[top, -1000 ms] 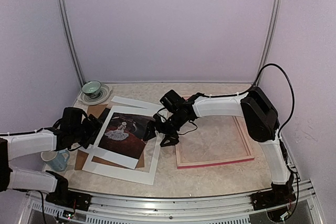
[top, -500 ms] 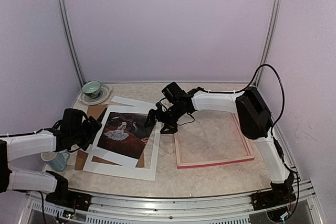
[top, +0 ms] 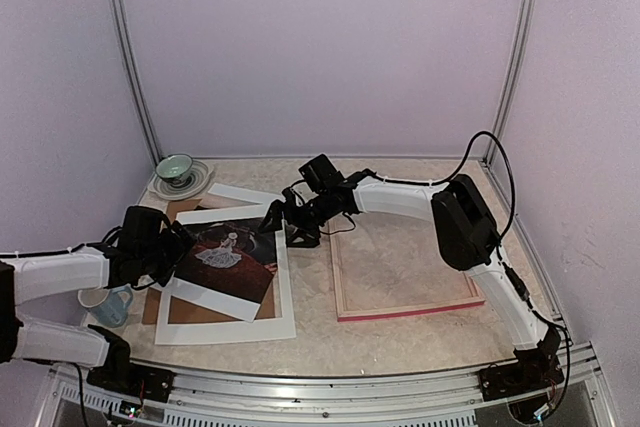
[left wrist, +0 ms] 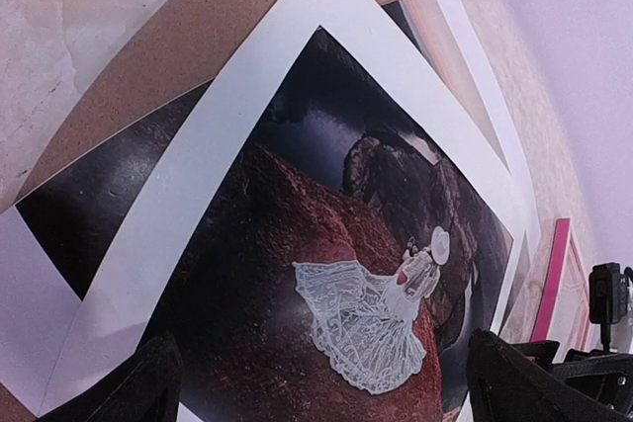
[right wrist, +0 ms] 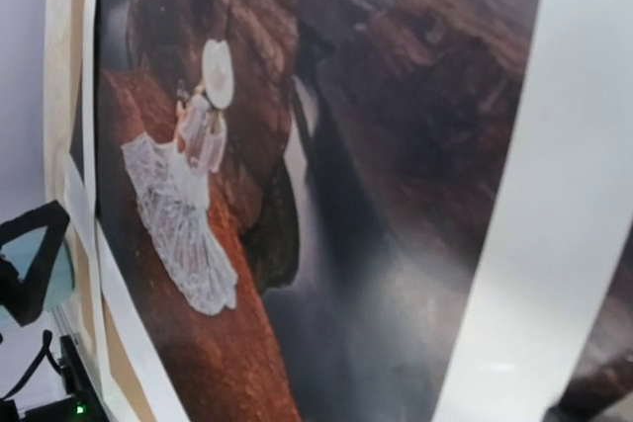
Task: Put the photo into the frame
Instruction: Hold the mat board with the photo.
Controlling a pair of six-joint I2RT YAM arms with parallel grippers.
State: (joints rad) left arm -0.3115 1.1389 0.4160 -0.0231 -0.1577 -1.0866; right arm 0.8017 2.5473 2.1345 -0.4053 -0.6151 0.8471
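The photo (top: pixel 228 255) is a dark reddish print with a white margin and a pale figure in a white dress. It lies tilted over the white mat border (top: pixel 225 329) and the brown backing board (top: pixel 183 210), left of the frame (top: pixel 405 309). The frame lies flat with its pale wood face up and a pink near edge. My left gripper (top: pixel 176 247) is open at the photo's left edge, and its fingers (left wrist: pixel 129 387) stand wide apart over the print (left wrist: pixel 326 274). My right gripper (top: pixel 285 224) is at the photo's far right corner. It looks open and sits very close over the print (right wrist: pixel 326 195).
A green cup on a saucer (top: pixel 176 171) stands at the back left. A pale blue mug (top: pixel 106 305) stands under my left arm. The enclosure walls are close on all sides. The frame's pink rail also shows in the left wrist view (left wrist: pixel 550 279).
My right gripper has moved left and back, from the frame's left side to the photo's far right corner. The photo and the mat have shifted and turned to the left. My left arm has hardly moved.
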